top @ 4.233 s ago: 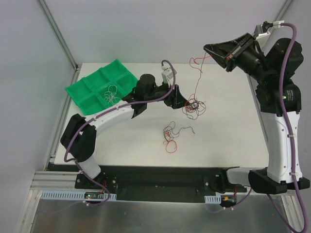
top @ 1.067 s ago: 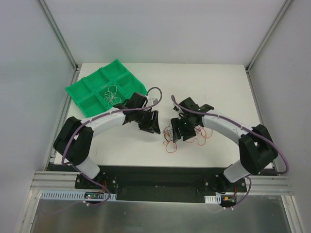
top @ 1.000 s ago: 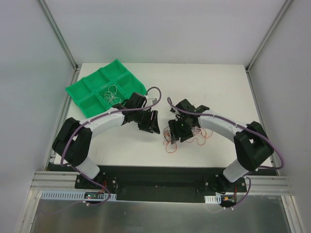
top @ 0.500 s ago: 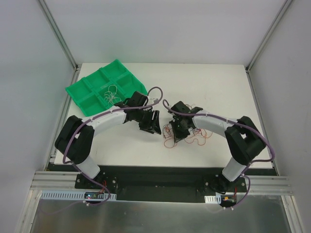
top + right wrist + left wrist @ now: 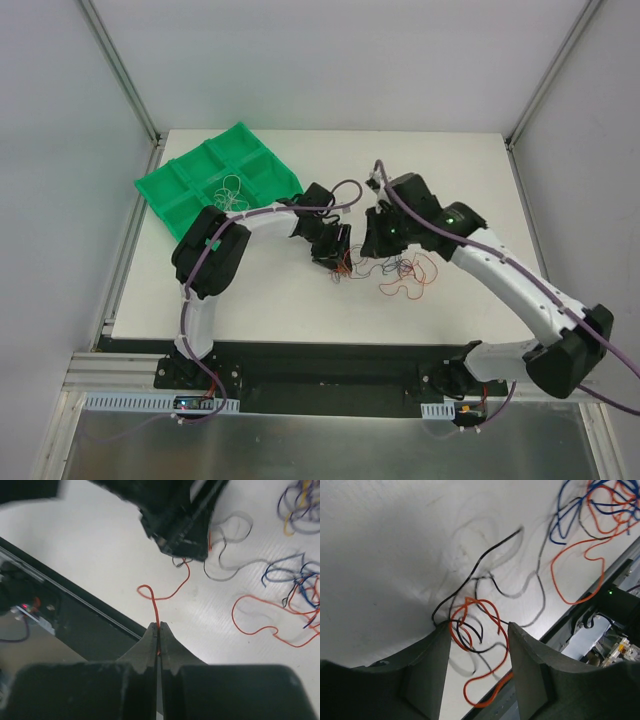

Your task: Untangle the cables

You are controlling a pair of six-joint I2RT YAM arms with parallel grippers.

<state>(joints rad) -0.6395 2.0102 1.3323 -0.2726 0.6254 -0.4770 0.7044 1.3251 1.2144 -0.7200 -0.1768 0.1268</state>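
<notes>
The cables [image 5: 392,272] are thin red, orange, black and blue wires lying in a loose clump on the white table between both grippers. My left gripper [image 5: 338,255] is open at the clump's left end. In the left wrist view its fingers [image 5: 427,670] straddle a red loop [image 5: 487,611] and a black wire [image 5: 470,580]. My right gripper [image 5: 375,238] hangs above the clump. In the right wrist view it [image 5: 158,628] is shut on a red wire [image 5: 156,600] that runs up toward the left gripper [image 5: 175,525].
A green compartment tray [image 5: 160,185] at the back left holds a white curly wire [image 5: 229,192]. The table's black front rail [image 5: 60,595] lies just below the grippers. More blue and red wires [image 5: 295,585] spread to the right.
My right gripper has risen from the clump and pulled back, with the red wire pinched in it. My left gripper has moved right to the clump's left end. The clump has spread rightward.
</notes>
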